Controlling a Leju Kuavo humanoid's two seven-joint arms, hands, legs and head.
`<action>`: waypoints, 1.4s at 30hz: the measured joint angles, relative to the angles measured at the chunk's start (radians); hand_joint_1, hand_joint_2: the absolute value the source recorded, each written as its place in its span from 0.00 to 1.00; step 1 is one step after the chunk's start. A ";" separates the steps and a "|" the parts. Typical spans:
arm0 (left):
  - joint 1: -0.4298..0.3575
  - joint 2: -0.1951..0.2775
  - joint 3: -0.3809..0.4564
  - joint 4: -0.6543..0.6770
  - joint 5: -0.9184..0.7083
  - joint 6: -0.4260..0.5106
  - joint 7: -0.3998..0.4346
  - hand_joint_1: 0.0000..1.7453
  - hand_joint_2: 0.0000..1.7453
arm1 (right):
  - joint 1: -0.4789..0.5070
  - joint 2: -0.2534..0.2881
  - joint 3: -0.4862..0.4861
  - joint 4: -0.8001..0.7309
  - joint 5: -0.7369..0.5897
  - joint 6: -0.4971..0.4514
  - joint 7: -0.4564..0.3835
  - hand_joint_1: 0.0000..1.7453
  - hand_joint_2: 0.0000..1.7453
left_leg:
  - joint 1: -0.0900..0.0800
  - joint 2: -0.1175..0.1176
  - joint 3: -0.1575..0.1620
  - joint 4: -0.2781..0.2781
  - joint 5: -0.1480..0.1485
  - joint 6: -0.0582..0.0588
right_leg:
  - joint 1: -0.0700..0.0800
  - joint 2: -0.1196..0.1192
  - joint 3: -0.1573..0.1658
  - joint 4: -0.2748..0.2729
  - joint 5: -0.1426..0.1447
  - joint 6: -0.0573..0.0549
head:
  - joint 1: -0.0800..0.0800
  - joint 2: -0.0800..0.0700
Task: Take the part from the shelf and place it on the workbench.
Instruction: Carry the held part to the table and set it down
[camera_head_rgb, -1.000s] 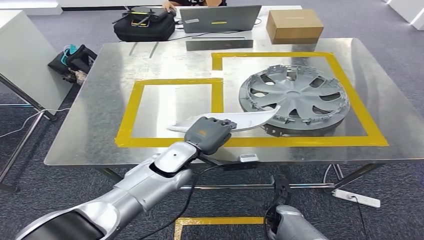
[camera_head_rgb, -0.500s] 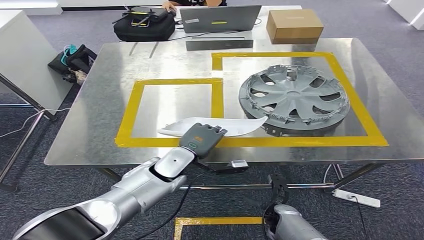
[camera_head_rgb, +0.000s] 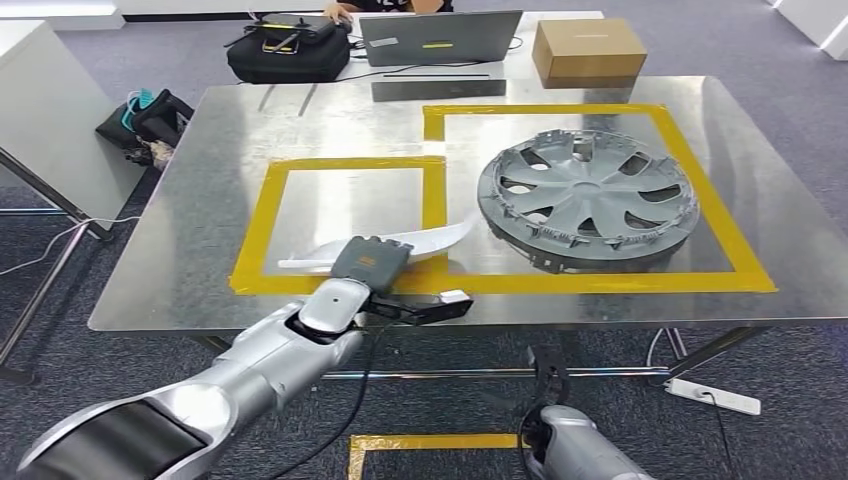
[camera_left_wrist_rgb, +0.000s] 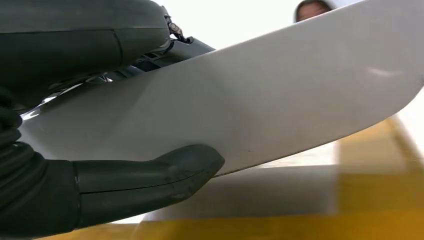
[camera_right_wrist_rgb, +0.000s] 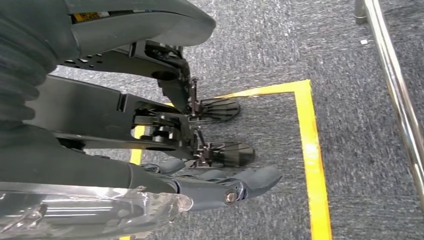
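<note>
Head view: I see my left hand (camera_head_rgb: 369, 262) holding the part (camera_head_rgb: 425, 243), a long, curved white panel, over the near edge of the workbench (camera_head_rgb: 200, 200), a steel-topped table marked with yellow tape. The part lies nearly level across the near strip of the left taped rectangle (camera_head_rgb: 258, 215), one tip pointing toward the wheel cover (camera_head_rgb: 588, 195), which rests inside the larger taped rectangle (camera_head_rgb: 715, 210) to the right; the tip is near the cover but apart from it. I cannot tell from this view whether the part touches the tabletop. Left wrist view: the thick thumb (camera_left_wrist_rgb: 150, 177) presses under the part's (camera_left_wrist_rgb: 260, 105) pale surface while the darker fingers (camera_left_wrist_rgb: 80, 50) close over its other face, so the hand grips the panel. Right wrist view: my right hand (camera_right_wrist_rgb: 190, 165) hangs above grey carpet and a yellow floor marking (camera_right_wrist_rgb: 312, 150), its fingers loosely apart and holding nothing. At the far end of the table I note a laptop (camera_head_rgb: 440, 38), a black bag (camera_head_rgb: 288, 48) and a cardboard box (camera_head_rgb: 588, 50); a power strip (camera_head_rgb: 715, 396) lies on the floor.
</note>
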 joint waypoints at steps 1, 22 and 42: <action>-0.006 0.000 0.011 0.006 0.000 -0.007 0.008 1.00 1.00 | 0.000 0.001 0.002 0.001 -0.001 0.000 0.002 0.00 1.00 | 0.000 0.000 0.000 0.000 0.000 0.000 | 0.000 0.000 0.000 0.000 0.000 0.000 | 0.000 0.000; -0.035 0.017 0.159 0.042 0.023 0.021 -0.014 0.00 1.00 | -0.001 0.010 0.036 0.002 -0.028 -0.002 0.010 0.00 0.00 | 0.000 -0.001 0.000 0.000 0.000 0.000 | 0.000 -0.001 0.000 0.000 0.000 0.000 | 0.000 0.000; -0.030 0.035 0.248 0.041 0.181 0.146 -0.137 0.00 0.00 | 0.001 0.010 0.051 0.002 -0.054 -0.008 0.010 0.00 0.00 | 0.000 -0.001 0.000 0.000 0.000 0.000 | 0.000 -0.001 0.000 0.000 0.000 0.000 | 0.000 0.000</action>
